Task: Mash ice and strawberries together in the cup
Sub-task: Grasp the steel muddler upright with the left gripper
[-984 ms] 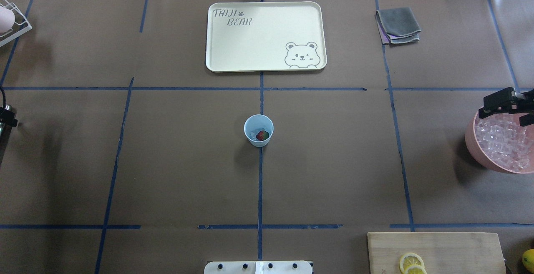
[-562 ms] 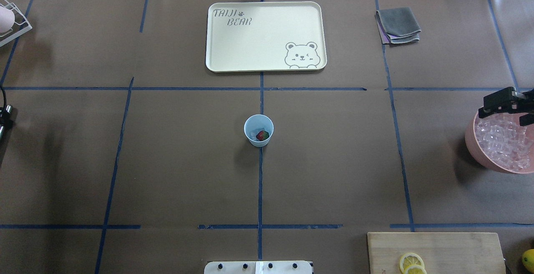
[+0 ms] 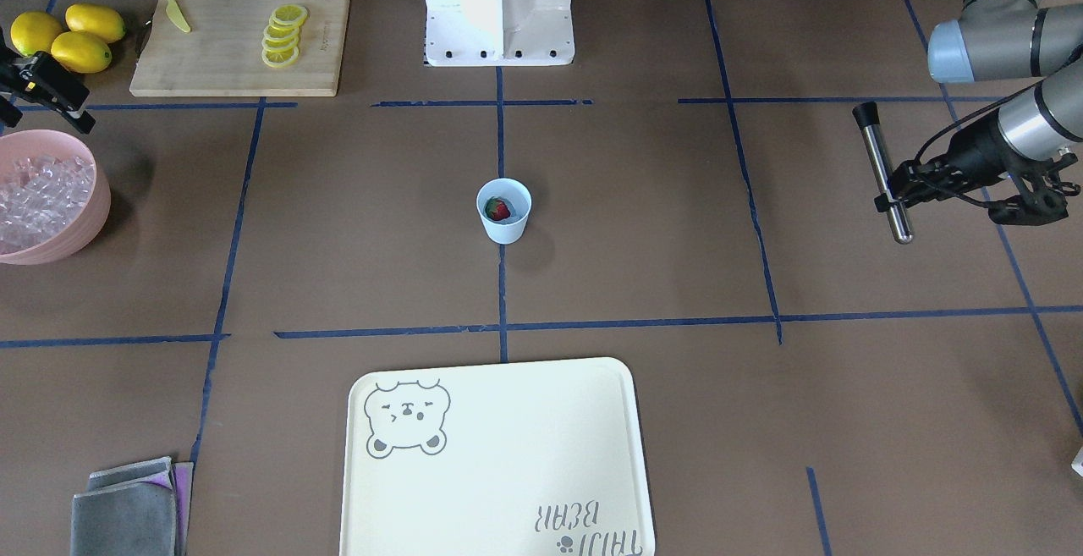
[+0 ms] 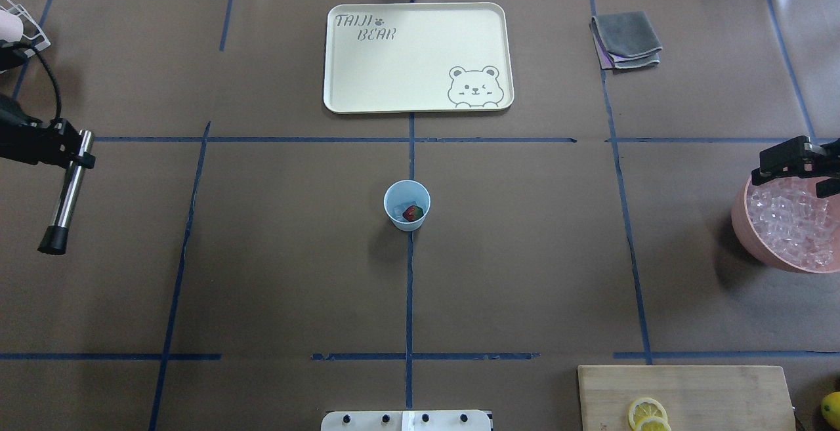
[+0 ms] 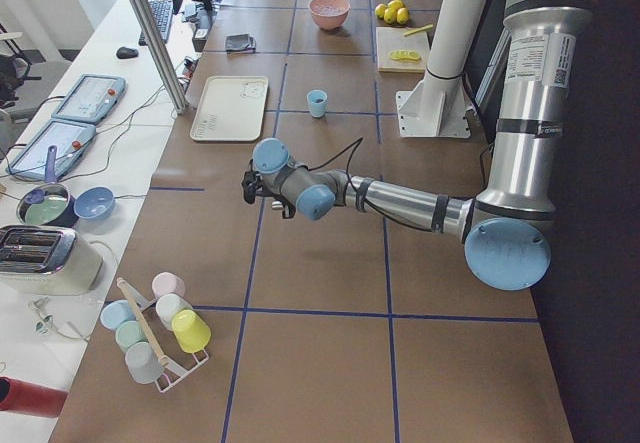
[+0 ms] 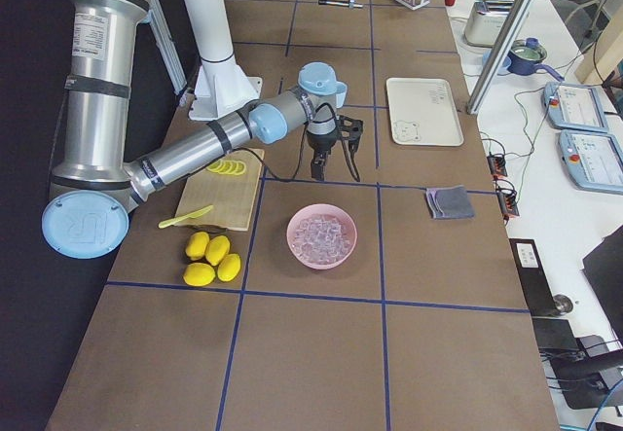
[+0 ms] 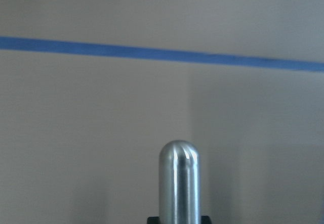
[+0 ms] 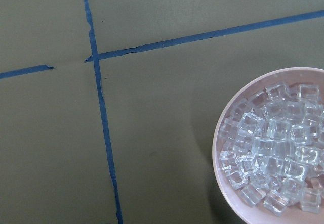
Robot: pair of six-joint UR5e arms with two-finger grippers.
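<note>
The table (image 4: 525,254) is being covered by matt brown paper, faintly creased, and strips of smooth blue tape (image 4: 409,287) are being shown stuck flat across it. The cup (image 4: 407,205) is being seen as thin, smooth pale-blue plastic. The muddler (image 4: 67,191) is being shown as polished, mirror-bright steel with a dull black cap at one end. Clear, glassy ice (image 4: 791,221) is being held in a pink bowl (image 4: 741,234) of smooth plastic. The tray (image 4: 394,70) is being presented as matt cream plastic, the cutting board (image 4: 682,391) as pale matt wood, and the folded cloths (image 4: 627,39) as soft grey fabric.
</note>
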